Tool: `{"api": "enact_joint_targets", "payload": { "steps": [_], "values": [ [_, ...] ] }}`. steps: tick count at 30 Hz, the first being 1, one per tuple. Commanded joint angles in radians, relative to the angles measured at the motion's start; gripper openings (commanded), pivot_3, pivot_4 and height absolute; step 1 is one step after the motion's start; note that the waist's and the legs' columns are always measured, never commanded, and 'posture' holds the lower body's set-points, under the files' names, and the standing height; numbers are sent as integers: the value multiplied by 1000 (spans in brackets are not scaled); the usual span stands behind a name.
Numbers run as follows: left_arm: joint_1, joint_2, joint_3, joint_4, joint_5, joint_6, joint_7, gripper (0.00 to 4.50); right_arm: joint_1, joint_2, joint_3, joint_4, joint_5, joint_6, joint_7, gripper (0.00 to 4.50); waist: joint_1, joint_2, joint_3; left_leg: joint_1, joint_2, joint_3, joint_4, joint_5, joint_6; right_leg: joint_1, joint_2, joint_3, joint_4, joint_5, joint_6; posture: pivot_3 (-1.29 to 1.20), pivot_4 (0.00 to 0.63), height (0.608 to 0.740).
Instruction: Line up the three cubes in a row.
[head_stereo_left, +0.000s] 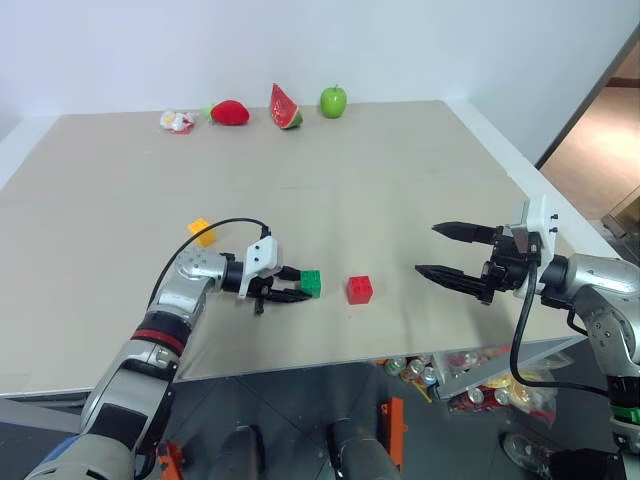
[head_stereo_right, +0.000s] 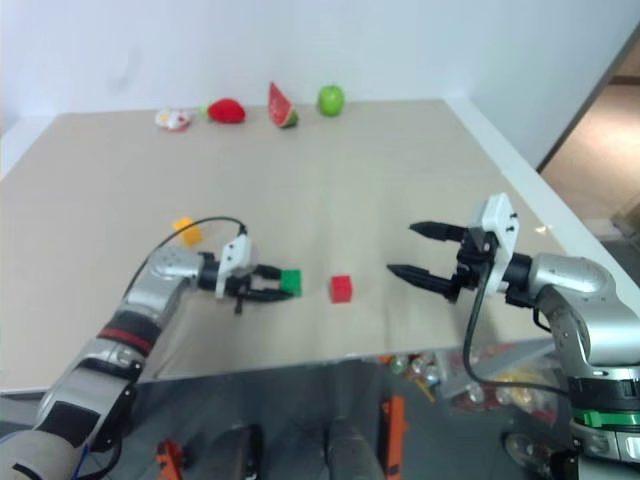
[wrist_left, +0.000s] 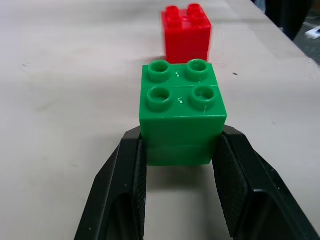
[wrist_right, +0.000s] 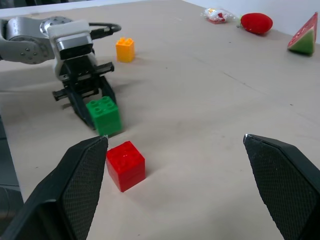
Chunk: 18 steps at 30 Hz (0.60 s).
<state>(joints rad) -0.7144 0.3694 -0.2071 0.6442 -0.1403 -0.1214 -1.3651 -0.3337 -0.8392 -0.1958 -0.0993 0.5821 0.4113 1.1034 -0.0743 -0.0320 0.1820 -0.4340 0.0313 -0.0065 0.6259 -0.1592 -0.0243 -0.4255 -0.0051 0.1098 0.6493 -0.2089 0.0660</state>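
My left gripper (head_stereo_left: 298, 290) is shut on the green cube (head_stereo_left: 312, 283), which rests on or just above the table near its front edge. In the left wrist view the studded green cube (wrist_left: 181, 111) sits between both black fingers (wrist_left: 122, 190). The red cube (head_stereo_left: 359, 289) stands a short way to its right, apart from it. The yellow-orange cube (head_stereo_left: 202, 231) lies behind my left forearm. My right gripper (head_stereo_left: 448, 252) hovers open and empty to the right of the red cube, pointing left.
Toy fruits line the table's far edge: a strawberry (head_stereo_left: 230, 112), a watermelon slice (head_stereo_left: 285, 107), a green apple (head_stereo_left: 333, 101) and a small wrapped item (head_stereo_left: 177, 121). A bin of packets (head_stereo_left: 480, 385) sits below the front right edge of the table (head_stereo_left: 400, 180).
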Motion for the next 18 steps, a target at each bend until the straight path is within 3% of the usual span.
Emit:
{"api": "enact_joint_targets", "payload": {
  "steps": [1,9,16,18],
  "values": [
    [21,26,20,-91,-43,51,-29,1296,-25,-2,-7,-9,-3,-7,1,4500,0,0,0,0,0,0,0,0,0,0,0,0,0,0,0,0,150,740],
    [62,34,13,-131,-39,81,-18,1296,-49,2,6,3,-11,-2,6,4500,0,0,0,0,0,0,1,0,0,0,0,0,0,0,0,0,150,740],
    [22,6,17,-19,14,-16,61,1296,-49,-2,5,-3,-7,2,4,4500,3,0,0,0,0,0,2,0,0,1,-1,0,0,0,0,0,150,740],
    [14,3,24,7,17,-38,74,2319,-46,-3,3,-7,-5,3,3,4500,4,0,0,0,-1,0,2,0,0,1,-1,0,0,1,0,0,150,740]
  ]
}}
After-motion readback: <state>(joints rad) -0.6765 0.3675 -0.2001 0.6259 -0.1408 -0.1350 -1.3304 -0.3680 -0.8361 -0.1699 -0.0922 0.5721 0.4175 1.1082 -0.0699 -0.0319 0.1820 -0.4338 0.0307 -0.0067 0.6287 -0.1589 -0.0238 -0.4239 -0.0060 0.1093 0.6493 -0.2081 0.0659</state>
